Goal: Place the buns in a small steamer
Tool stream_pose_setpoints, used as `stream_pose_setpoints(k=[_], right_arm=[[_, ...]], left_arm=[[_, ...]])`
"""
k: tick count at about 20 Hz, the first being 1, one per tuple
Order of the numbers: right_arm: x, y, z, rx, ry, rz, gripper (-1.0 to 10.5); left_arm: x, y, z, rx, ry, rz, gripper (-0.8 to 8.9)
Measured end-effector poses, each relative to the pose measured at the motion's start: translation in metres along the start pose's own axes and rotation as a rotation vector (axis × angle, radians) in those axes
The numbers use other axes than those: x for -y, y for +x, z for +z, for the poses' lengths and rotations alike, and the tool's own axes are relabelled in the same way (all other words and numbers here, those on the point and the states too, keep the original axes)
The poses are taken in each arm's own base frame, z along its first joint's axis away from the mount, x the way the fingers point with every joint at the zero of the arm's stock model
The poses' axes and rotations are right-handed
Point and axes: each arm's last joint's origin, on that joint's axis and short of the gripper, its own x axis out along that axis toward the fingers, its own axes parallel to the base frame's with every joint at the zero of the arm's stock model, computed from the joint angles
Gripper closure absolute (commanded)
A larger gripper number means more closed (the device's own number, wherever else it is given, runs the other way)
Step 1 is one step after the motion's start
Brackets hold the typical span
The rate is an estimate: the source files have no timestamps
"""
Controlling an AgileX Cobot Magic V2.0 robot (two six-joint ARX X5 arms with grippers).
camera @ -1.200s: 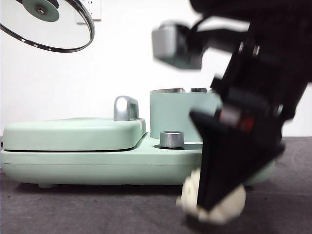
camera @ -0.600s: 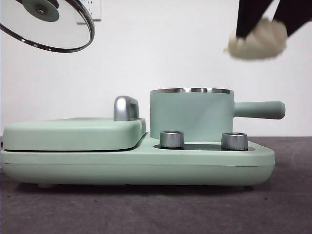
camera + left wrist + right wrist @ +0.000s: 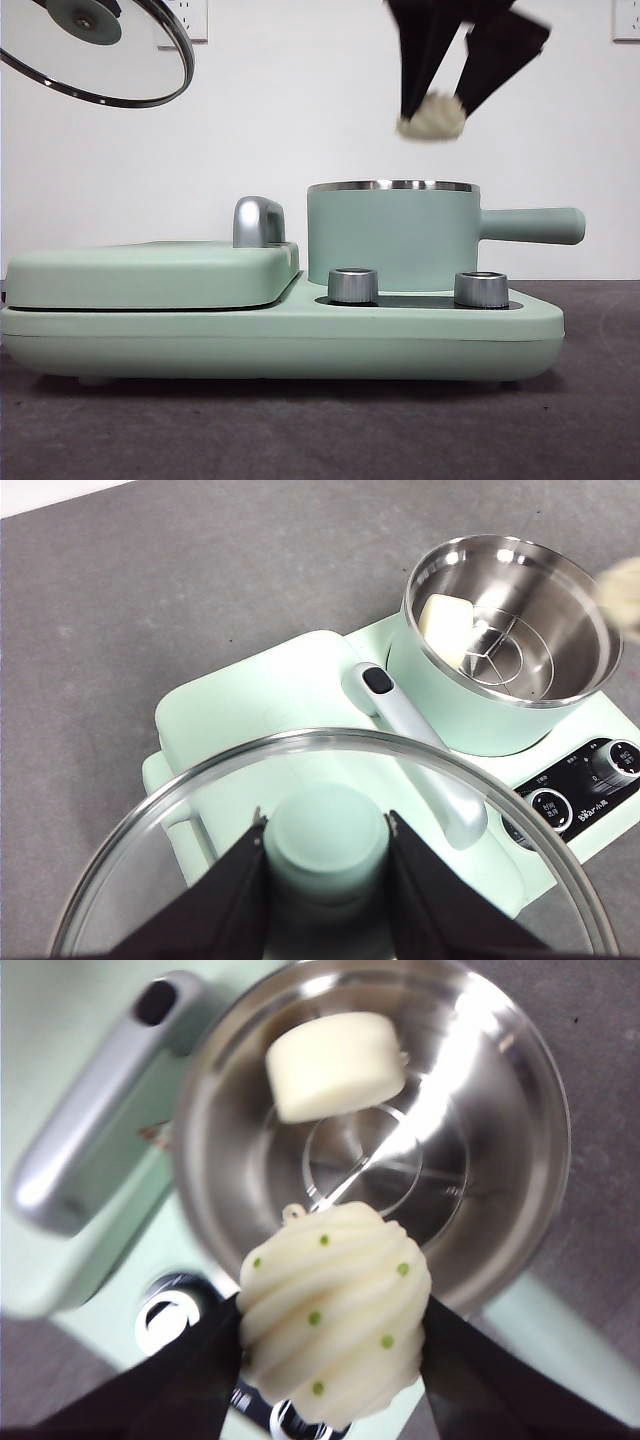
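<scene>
Pincer (image 3: 330, 1360) clamps ridged bun (image 3: 333, 1310) above steamer (image 3: 500, 1140).

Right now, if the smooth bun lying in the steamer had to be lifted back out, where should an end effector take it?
Across its two long flat sides, coming straight down through the open top: the smooth bun lies flat inside the steamer, whose steel wall blocks any sideways approach.
</scene>
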Motion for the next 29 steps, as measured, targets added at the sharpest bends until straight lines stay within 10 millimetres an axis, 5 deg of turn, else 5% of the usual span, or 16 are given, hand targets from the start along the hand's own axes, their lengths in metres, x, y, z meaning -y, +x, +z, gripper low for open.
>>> stream_pose_setpoints(k=[9, 15, 22, 29], right_arm=[[0.017, 0.075, 0.02, -0.116, -0.029, 0.01, 6.5], [0.017, 0.082, 0.027, -0.084, -0.043, 0.011, 5.4], [0.011, 0.025, 0.048, -0.025, -0.051, 0.011, 5.4], [-0.004, -0.077, 0.034, 0.351, -0.112, 0.057, 5.9]], left_arm=[[0.0, 0.0, 0.0, 0.0, 0.0, 0.0, 8.03], [0.0, 0.0, 0.0, 0.0, 0.0, 0.0, 8.03], [0.0, 0.0, 0.0, 0.0, 0.0, 0.0, 8.03], [0.0, 0.0, 0.0, -0.001, 0.0, 0.0, 8.03]])
